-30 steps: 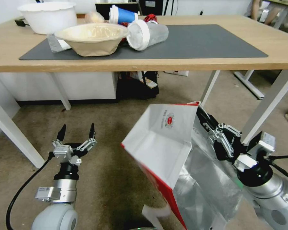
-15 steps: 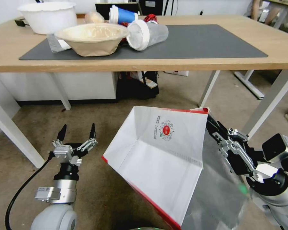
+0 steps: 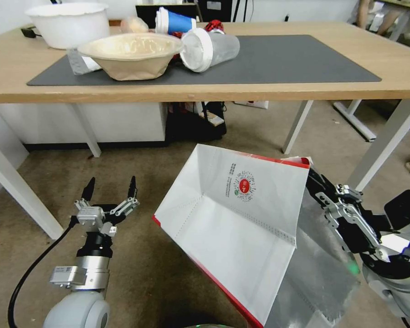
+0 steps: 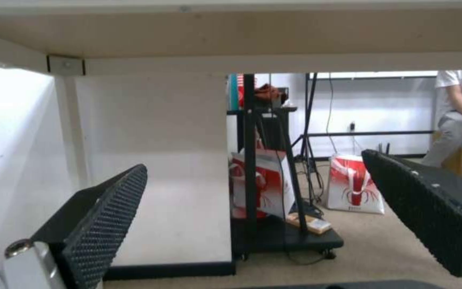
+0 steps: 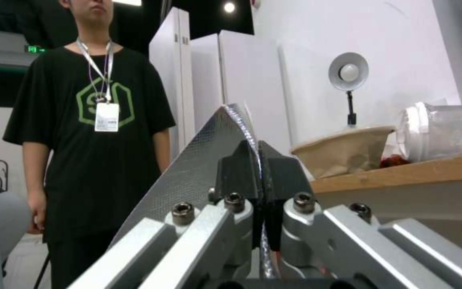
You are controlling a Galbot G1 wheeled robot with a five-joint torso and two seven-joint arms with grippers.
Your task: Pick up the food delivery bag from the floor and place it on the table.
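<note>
your right pincer point(image 3: 315, 182) is clamped on the upper edge of the food delivery bag point(image 3: 241, 228); in the right wrist view the two fingers point(image 5: 236, 168) are pressed together with the silver foil edge pinched between them. the bag hangs tilted in front of you, off the floor point(image 3: 159, 273), below the level of the desk point(image 3: 259, 89) top and on your side of its front edge. its white panel with the small red round logo point(image 3: 244, 184) faces the head camera, a red edge runs along the lower side, and the foil lining point(image 3: 319, 269) shows on the right, next to the arm.

your left pincer point(image 3: 108, 193) stands spread wide and empty, low on the left, above the carpet and well apart from the bag; the left wrist view shows its pads point(image 4: 108, 224) apart, looking under the desk.

on the desk, the dark grey mat point(image 3: 296, 59) carries a tan paper bowl point(image 3: 132, 54) and a tipped clear cup point(image 3: 212, 49) at its left end. a white bowl point(image 3: 68, 23) stands further left.
</note>
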